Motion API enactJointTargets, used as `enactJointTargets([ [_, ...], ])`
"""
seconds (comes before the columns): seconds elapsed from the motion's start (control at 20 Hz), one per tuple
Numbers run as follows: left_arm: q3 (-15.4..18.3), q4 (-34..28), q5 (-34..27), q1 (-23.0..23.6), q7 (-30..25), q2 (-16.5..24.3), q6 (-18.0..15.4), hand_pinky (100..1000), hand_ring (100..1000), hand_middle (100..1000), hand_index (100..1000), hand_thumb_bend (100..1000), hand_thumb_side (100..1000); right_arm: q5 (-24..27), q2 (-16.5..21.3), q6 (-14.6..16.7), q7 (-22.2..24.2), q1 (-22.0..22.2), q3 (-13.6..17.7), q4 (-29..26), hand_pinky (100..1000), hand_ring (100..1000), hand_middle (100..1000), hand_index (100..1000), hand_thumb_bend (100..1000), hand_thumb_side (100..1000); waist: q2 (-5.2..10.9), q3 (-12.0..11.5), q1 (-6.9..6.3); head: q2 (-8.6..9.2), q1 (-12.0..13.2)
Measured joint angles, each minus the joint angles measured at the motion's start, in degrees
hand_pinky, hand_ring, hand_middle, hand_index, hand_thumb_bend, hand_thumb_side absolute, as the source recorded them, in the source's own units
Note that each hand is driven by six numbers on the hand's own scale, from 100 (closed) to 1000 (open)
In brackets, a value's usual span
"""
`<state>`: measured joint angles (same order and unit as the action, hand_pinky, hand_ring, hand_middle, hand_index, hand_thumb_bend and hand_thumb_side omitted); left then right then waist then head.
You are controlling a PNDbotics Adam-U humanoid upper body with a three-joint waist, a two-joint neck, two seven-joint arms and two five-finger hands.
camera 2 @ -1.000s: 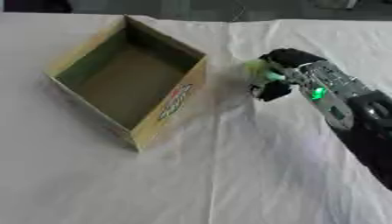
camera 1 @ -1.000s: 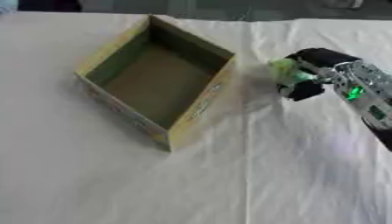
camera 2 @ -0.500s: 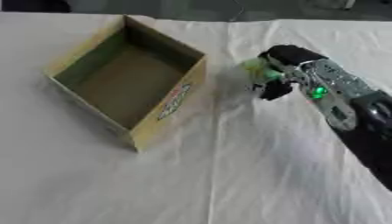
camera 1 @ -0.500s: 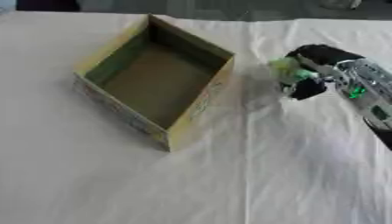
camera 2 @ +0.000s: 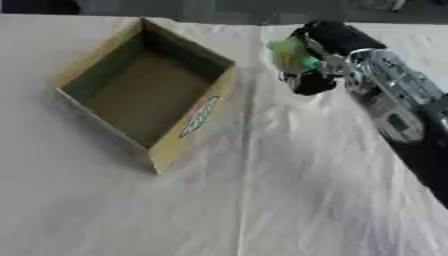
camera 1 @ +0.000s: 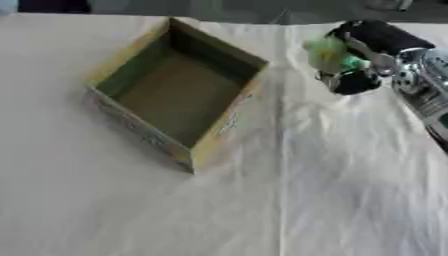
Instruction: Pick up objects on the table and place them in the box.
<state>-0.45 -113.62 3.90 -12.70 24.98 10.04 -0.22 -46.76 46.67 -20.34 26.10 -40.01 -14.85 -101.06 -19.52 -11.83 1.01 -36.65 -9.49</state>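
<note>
An open cardboard box [camera 1: 223, 125] with a green inside sits left of centre on the white cloth, with nothing visible inside it. My right hand [camera 1: 372, 47] comes in from the right and hovers above the cloth, to the right of the box's far corner. Its fingers are curled round a small pale green object [camera 1: 330, 55], which pokes out on the hand's left side. In the right eye view the same green object [camera 2: 290, 55] shows against the black fingers. My left hand is not in sight.
A white, wrinkled cloth [camera 1: 332, 190] covers the table. The table's far edge [camera 1: 227, 12] runs along the top, dark beyond it. My right forearm [camera 2: 398, 115], silver and black, stretches down the right side.
My right hand has risen and shifted a little toward the far edge with the green object still in it. The box has not moved.
</note>
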Motion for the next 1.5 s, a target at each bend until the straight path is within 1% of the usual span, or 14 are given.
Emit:
enactJointTargets([
  [0.15,0.00,0.00,0.00,0.02,-0.01,0.00,0.01,305,571,676,782,100,710,-0.12,-0.05,-0.24,0.51,-2.26,-0.01,-3.01,824,822,724,804,100,314,0.16,0.04,0.00,0.00,-0.10],
  [0.25,0.00,0.00,0.00,0.03,-0.03,0.00,0.03,305,571,675,782,100,710,-0.44,-0.63,-0.31,1.06,-4.30,-0.06,-3.88,824,820,716,794,100,315,0.18,0.03,0.00,-0.01,-0.24],
  [0.4,0.00,0.00,0.00,0.06,-0.04,0.00,0.04,305,571,675,782,100,710,-1.15,-2.37,-0.33,1.61,-7.58,-0.53,-3.92,824,820,713,789,100,315,0.22,0.01,0.01,-0.01,-0.34],
  [0.55,0.00,0.00,0.00,0.07,-0.04,0.00,0.04,305,571,675,782,100,710,-2.00,-3.61,-0.19,1.77,-8.79,-1.03,-3.61,826,823,713,791,100,315,0.33,0.01,0.03,-0.01,-0.40],
  [0.65,-0.10,0.00,-0.06,0.07,-0.14,0.00,0.08,306,572,675,782,100,710,-2.08,-4.40,-0.04,1.90,-9.78,-1.33,-3.41,826,823,713,790,100,317,0.42,-0.72,-0.01,-0.03,-1.05],
  [0.75,-0.33,0.00,-0.19,0.07,-0.34,0.00,0.05,306,572,676,782,100,710,-2.35,-6.27,0.20,2.18,-12.17,-2.03,-2.64,826,823,714,789,100,320,0.55,-1.00,0.07,-0.04,-1.62],
  [0.9,-0.40,0.00,-0.35,0.06,-0.51,0.00,-0.03,306,572,676,781,100,711,-3.55,-9.62,0.70,2.69,-15.76,-3.37,-0.12,825,821,708,788,100,321,0.55,-0.99,0.10,-0.05,-2.17],
  [1.1,-0.59,0.00,-0.40,-0.02,-0.70,0.00,-0.19,306,572,676,782,100,710,-4.94,-14.48,0.93,2.78,-20.08,-4.85,4.56,824,820,704,785,100,327,0.50,-1.38,0.10,-0.04,-2.72],
  [1.25,-0.74,0.00,-0.49,-0.37,-0.79,0.00,-0.20,306,573,676,781,100,710,-6.27,-18.09,0.96,1.69,-21.82,-5.50,8.17,823,818,700,781,100,327,0.38,-1.84,0.15,-0.03,-3.08],
  [1.5,-0.82,0.00,-0.58,-0.64,-0.96,-0.01,-0.18,306,573,676,781,100,711,-10.10,-24.64,0.33,-1.02,-23.63,-6.43,14.90,821,817,698,780,100,326,0.13,-2.44,0.44,0.01,-3.54],
])
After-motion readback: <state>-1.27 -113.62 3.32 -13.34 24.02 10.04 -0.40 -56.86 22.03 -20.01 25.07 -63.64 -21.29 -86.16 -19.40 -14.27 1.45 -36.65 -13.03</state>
